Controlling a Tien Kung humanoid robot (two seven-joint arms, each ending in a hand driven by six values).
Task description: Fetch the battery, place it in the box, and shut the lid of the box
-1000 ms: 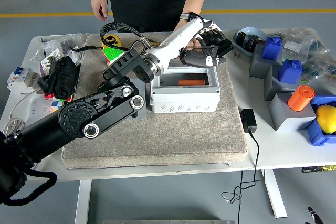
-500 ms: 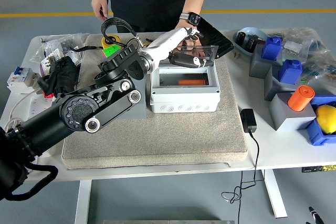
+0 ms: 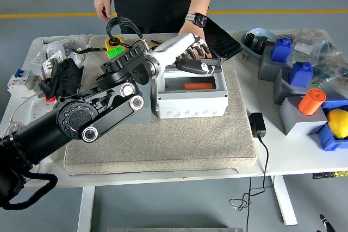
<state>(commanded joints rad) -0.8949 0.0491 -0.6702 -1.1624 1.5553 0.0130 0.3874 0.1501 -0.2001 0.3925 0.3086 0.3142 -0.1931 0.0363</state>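
The fingers (image 3: 202, 52) of the left hand (image 3: 197, 58) are curled and closing at the lower edge of the dark lid (image 3: 209, 58), which sits between them and the thumb. A second ago that hand sat higher and farther back with the lid nearer upright; now the hand has come down and the lid tilts lower over the box (image 3: 191, 97), though it is not yet shut and the opening shows. The orange battery (image 3: 197, 86) already lies inside the box, against its far wall. So fetching and placing look done, and closing is the step under way. The box stands on the grey mat (image 3: 163, 145) toward the far middle of the desk (image 3: 293, 156). A person's hand (image 3: 191, 25) rests at the far edge, just behind the lid. The right hand is out of view.
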